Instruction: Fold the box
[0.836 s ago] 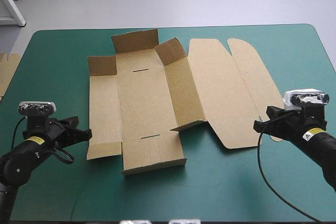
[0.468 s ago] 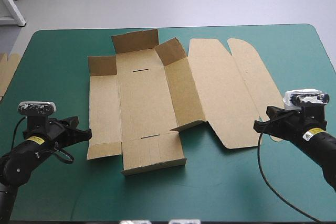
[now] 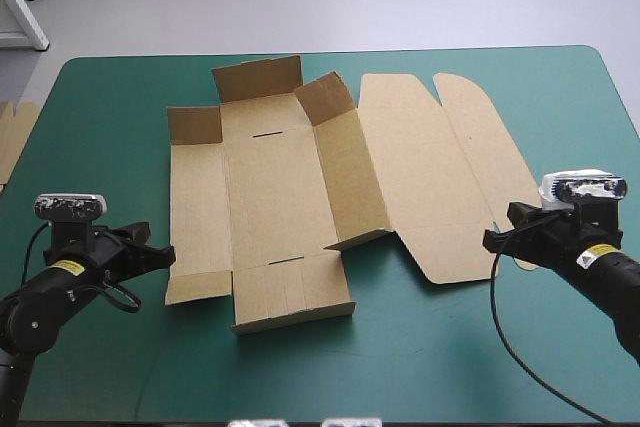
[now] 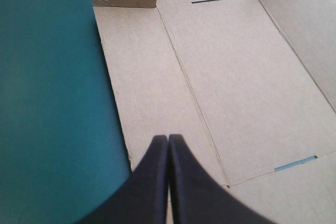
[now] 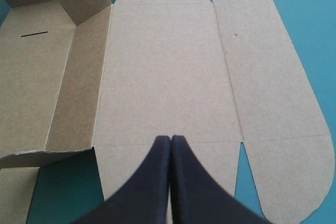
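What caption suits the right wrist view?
Shut right gripper aimed at the flat lid panel of the brown box.

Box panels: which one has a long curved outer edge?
The outermost flap on the right side of the box, nearest the right tool. Its free edge sweeps in a curve; the other panels have straight edges.

Both arms are matte black — the left arm (image 3: 45, 302) at 8 o'clock, the right arm (image 3: 605, 272) at 4 — each bearing a small yellow label (image 3: 67, 267). The fingers (image 4: 152, 187) are black, smooth, tapering fins.
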Action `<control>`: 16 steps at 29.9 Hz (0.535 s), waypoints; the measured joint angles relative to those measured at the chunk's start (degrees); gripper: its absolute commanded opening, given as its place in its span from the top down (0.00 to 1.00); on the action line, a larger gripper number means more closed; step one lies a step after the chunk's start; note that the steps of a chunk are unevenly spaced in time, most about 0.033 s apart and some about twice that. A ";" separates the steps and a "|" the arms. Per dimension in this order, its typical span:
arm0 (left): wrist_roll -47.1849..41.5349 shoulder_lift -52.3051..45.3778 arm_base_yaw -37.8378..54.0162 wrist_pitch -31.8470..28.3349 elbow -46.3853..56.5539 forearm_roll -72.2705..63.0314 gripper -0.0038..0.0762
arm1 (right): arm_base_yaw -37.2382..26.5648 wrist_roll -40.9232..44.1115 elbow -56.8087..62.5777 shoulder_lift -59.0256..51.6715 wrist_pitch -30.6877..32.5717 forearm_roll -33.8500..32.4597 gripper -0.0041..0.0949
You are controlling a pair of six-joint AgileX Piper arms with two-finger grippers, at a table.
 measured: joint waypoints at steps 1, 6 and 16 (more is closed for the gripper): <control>-0.04 0.00 0.00 -0.24 0.00 -0.25 0.96 | 0.00 0.00 0.00 0.00 0.00 0.00 0.98; -0.04 0.88 0.00 -1.69 -0.46 -1.03 0.96 | 0.00 0.00 0.00 0.00 -0.01 0.00 0.98; 2.75 15.38 1.20 2.22 -10.95 -10.27 0.94 | 0.00 0.00 0.00 0.00 -0.01 0.00 0.98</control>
